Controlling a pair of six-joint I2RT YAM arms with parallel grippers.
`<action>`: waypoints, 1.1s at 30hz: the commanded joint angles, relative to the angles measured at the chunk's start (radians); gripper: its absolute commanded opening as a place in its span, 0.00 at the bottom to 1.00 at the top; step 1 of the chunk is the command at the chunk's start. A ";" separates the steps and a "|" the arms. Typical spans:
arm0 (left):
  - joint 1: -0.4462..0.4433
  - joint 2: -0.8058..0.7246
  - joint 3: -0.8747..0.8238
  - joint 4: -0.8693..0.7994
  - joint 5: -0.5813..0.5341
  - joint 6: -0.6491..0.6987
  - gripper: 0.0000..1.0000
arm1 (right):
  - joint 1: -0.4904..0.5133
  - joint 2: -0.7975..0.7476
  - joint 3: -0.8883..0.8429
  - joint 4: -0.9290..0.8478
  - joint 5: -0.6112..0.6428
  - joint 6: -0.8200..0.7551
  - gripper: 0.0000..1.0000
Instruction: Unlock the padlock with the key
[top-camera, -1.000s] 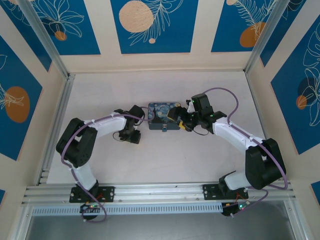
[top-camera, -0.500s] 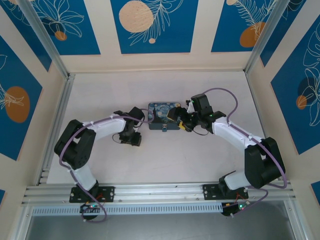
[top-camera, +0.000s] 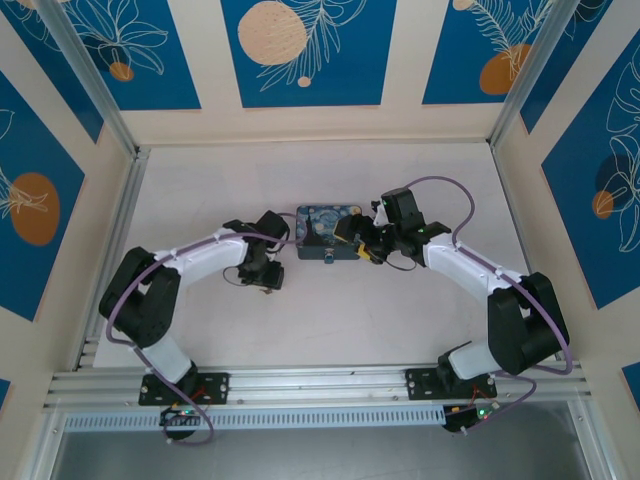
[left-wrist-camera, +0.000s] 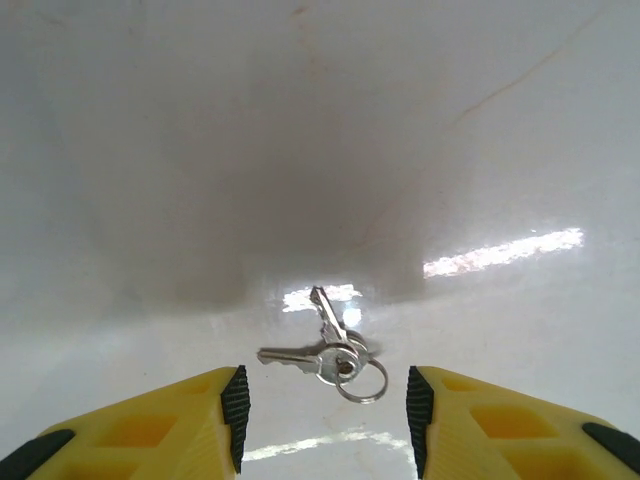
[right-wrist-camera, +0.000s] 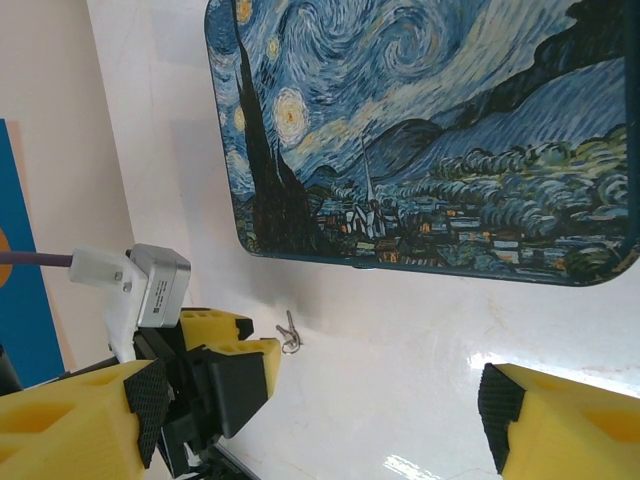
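Observation:
Two small silver keys on one ring, the key (left-wrist-camera: 335, 350), lie flat on the white table. My left gripper (left-wrist-camera: 325, 415) hovers low over them, open, its yellow fingers (left-wrist-camera: 200, 420) on either side just short of the ring and touching nothing. The right wrist view shows the key (right-wrist-camera: 290, 334) just off the left gripper's fingers (right-wrist-camera: 225, 345). The padlock (top-camera: 330, 261) is a tiny bluish bit at the near edge of the painted box (top-camera: 327, 232). My right gripper (right-wrist-camera: 320, 410) stands wide open and empty at the box's right end (top-camera: 352, 238).
The dark-blue starry-night box (right-wrist-camera: 430, 130) lies flat mid-table, between the two grippers. Aluminium rails (top-camera: 115, 240) and painted walls enclose the table. Open white tabletop (top-camera: 340, 320) stretches in front of the box towards the arm bases.
The left arm's elbow has swung out to the left and its wrist has shifted slightly near the box's left end. The right arm and the box have not moved.

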 joint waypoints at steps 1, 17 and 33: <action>-0.012 0.037 0.022 -0.022 -0.048 0.022 0.47 | 0.000 0.003 0.012 -0.002 -0.012 -0.004 0.83; -0.054 0.120 0.007 0.018 -0.051 0.052 0.44 | -0.005 -0.005 0.003 -0.001 -0.008 -0.003 0.83; -0.069 0.128 -0.004 0.022 -0.042 0.037 0.14 | -0.008 -0.011 -0.002 -0.003 -0.008 -0.002 0.83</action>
